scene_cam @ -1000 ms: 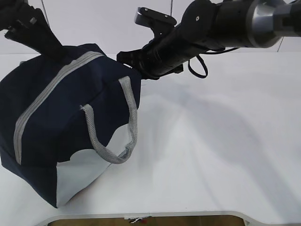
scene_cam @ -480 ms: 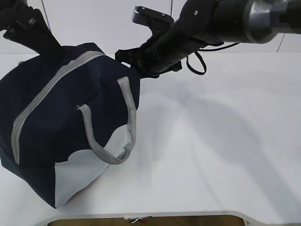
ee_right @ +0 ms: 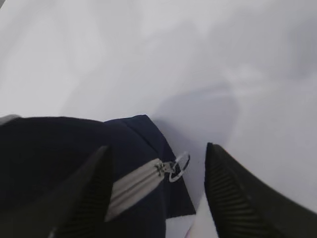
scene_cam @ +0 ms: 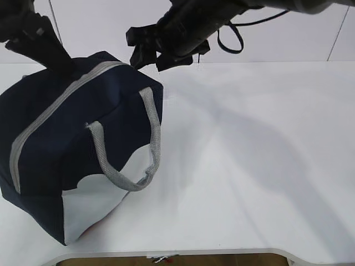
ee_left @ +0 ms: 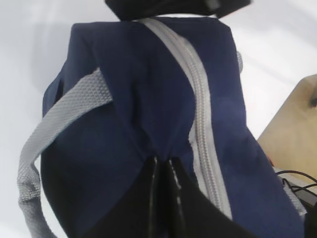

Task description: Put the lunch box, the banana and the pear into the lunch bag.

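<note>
The navy lunch bag stands tilted at the left of the table, with its grey zipper closed. My left gripper is shut on a pinch of navy fabric at the bag's top back end; the left wrist view shows the jaws closed on the cloth beside the zipper. My right gripper is open and empty, hovering just above the bag's far top corner. In the right wrist view its fingers straddle the ring pull without touching it. The lunch box, banana and pear are out of view.
A grey webbing handle hangs loose on the bag's near side over the white panel. The white table stretches to the right, with its front edge near. A wooden board and cables lie in front of that edge.
My right gripper has risen and moved left, from beside the bag's corner to above it. The bag has shifted slightly left. The left gripper keeps its pinch.
</note>
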